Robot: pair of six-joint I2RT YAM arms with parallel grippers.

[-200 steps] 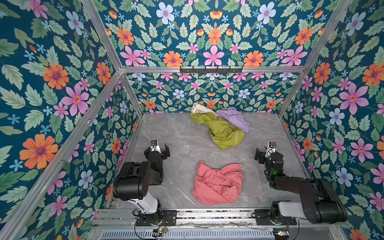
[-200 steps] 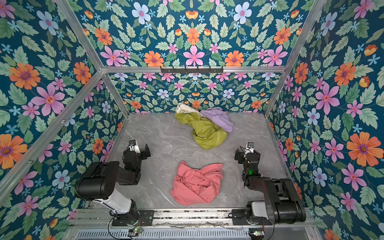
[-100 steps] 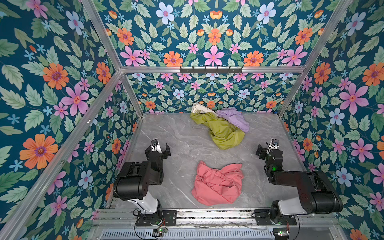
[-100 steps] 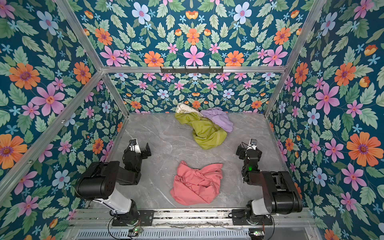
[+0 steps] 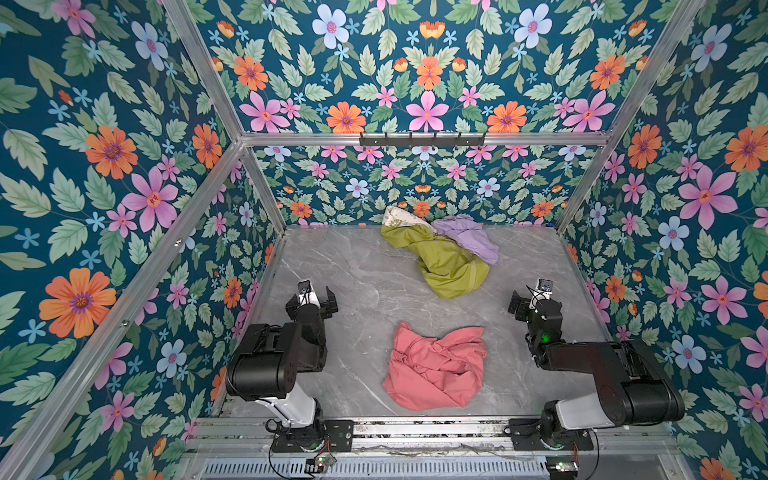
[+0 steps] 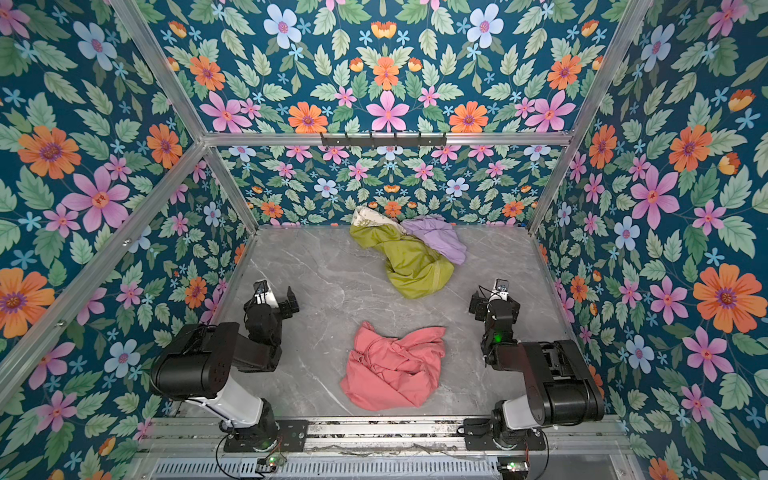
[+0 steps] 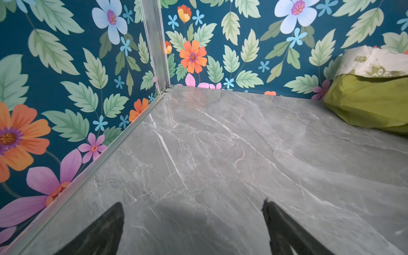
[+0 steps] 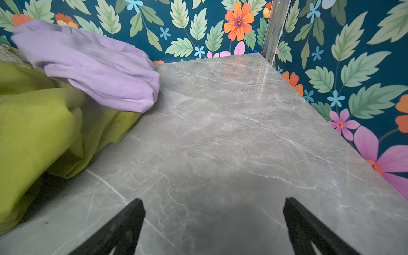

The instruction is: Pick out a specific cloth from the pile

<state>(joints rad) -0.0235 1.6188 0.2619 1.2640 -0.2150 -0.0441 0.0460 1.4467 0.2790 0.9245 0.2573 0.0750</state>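
The pink cloth (image 5: 434,370) lies crumpled on the grey table (image 5: 365,291) near the front rail, between the two arms and touching neither. Further back, the left gripper (image 7: 192,202) and the right gripper (image 8: 213,199) hang over bare table, jaws spread wide, holding nothing. Against the far wall, well apart, sits the pile (image 5: 444,253): a green cloth (image 5: 446,266), a lilac cloth (image 5: 469,239) overlapping it, and a cream patterned cloth (image 5: 399,217) behind.

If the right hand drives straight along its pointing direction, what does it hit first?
Likely nothing soon: the open right hand aims across bare table toward the back wall. The lilac cloth sits off to the side of that line. Pitch is unclear; it might touch the table first.
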